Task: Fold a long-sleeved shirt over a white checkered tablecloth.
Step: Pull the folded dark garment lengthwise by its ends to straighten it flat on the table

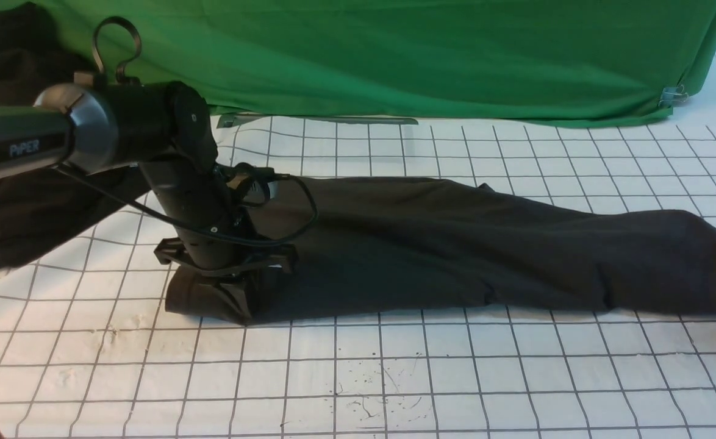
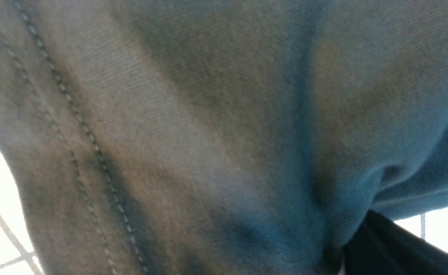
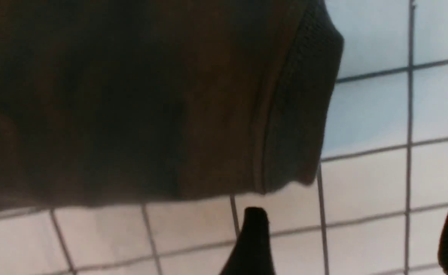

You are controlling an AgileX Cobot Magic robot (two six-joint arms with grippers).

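Green backdrop cloth (image 1: 394, 55) closes the far side of the desk, whose top is covered by the white checkered tablecloth (image 1: 394, 378). On it, the left claw (image 1: 236, 302) is pressed together, pinching the left end of the long-sleeved shirt (image 1: 455, 244). Its wrist view shows charcoal knit and a stitched seam gathering toward one dark finger (image 2: 384, 248). The right claw (image 3: 353, 244) is outside the front view. Its own camera shows it spread wide with nothing between its fingers, over bare grid just beside a ribbed edge (image 3: 304, 95) of the shirt.

Outward from the claws, the shirt lies as a long narrow band running left to right across the middle of the tablecloth, seemingly doubled along its length. A blacker heap (image 1: 22, 225) sits at the far left.

The step in hand looks like straightening the band flat. The left claw should stay at the band's left end and square the edges before letting go.
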